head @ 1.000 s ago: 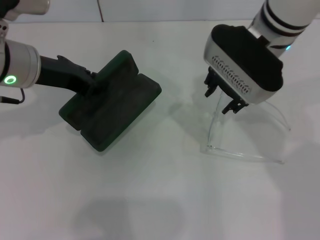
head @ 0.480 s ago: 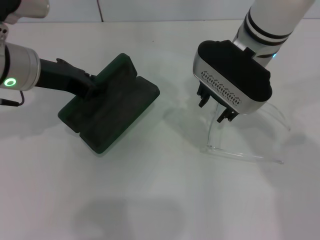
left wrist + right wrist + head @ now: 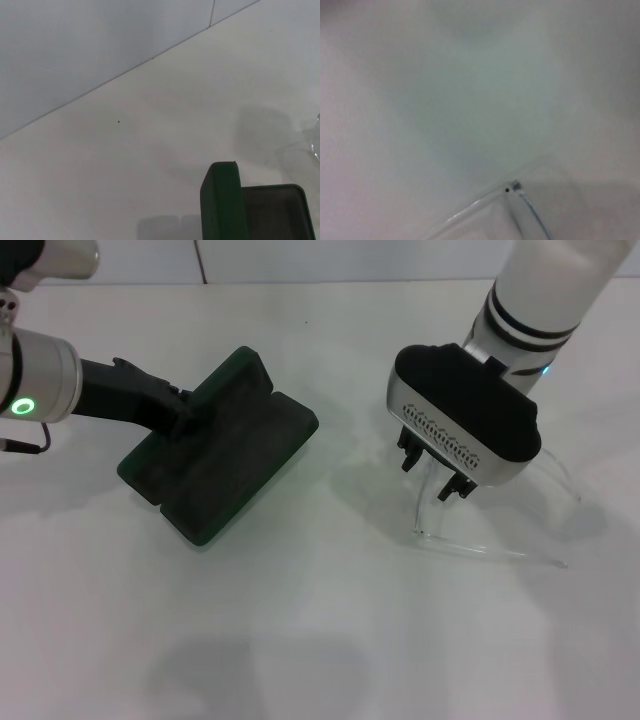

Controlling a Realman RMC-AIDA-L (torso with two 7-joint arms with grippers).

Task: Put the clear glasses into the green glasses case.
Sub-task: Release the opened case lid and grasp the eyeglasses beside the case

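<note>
The glasses (image 3: pixel 495 520) lie on the white counter (image 3: pixel 320 640) toward its right side, arms unfolded, one clear arm running along the near side and the curved lens behind it. The right claw (image 3: pixel 437 472) hangs just over their front lens, its dark fingers (image 3: pixel 409 455) slightly apart on either side of it and closed on nothing. The hinge shows in the right wrist view (image 3: pixel 512 187). Left of centre, well apart from the glasses, the case (image 3: pixel 215 445) lies open, dark inside. The left claw (image 3: pixel 180 415) is at the case's far left edge; I cannot tell how it is set.
</note>
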